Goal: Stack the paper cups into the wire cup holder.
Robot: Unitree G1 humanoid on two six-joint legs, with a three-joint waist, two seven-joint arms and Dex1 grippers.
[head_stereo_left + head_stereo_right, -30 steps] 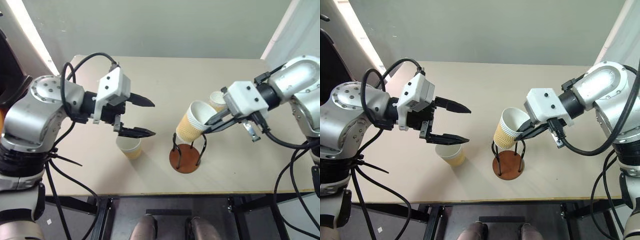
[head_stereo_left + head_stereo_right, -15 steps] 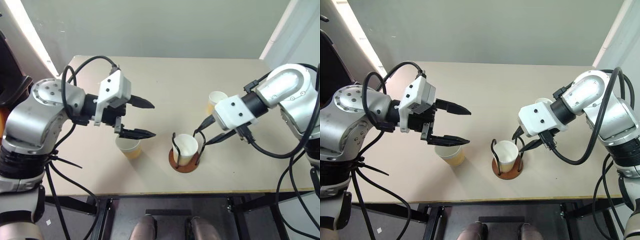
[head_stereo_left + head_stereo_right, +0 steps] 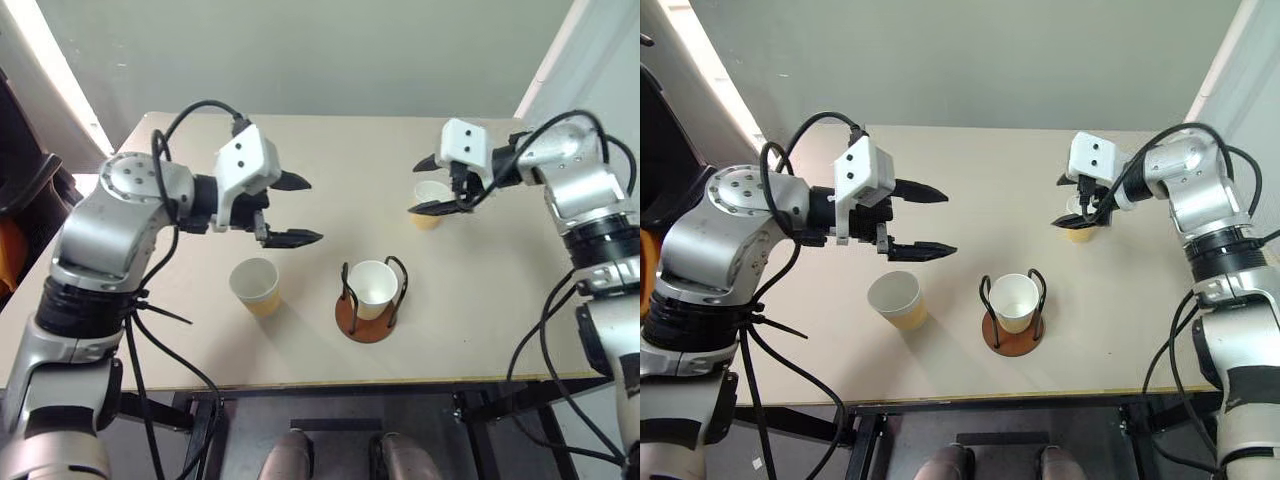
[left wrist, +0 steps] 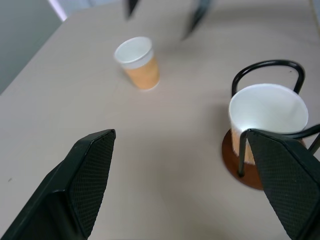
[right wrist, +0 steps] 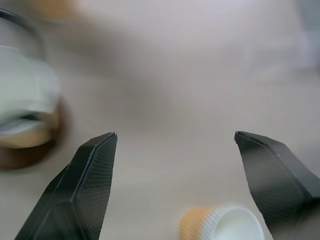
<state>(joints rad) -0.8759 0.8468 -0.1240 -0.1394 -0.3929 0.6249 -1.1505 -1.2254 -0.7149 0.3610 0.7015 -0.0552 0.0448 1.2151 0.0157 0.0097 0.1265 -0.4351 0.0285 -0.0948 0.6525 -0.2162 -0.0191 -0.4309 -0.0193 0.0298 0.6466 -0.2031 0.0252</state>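
One paper cup (image 3: pixel 372 289) stood seated in the wire cup holder (image 3: pixel 365 322), a second cup (image 3: pixel 255 286) waited just beside it under the wide-open, empty left gripper (image 3: pixel 298 209), and farther off the spread, empty right gripper (image 3: pixel 430 186) flanked the third cup (image 3: pixel 430 201).

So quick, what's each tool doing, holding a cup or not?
Left tool: open, holding nothing.
Right tool: open, holding nothing.

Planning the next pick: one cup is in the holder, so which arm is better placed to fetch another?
Probably the right. Its open right gripper hangs at the far cup, while the left gripper hovers beyond the near cup.
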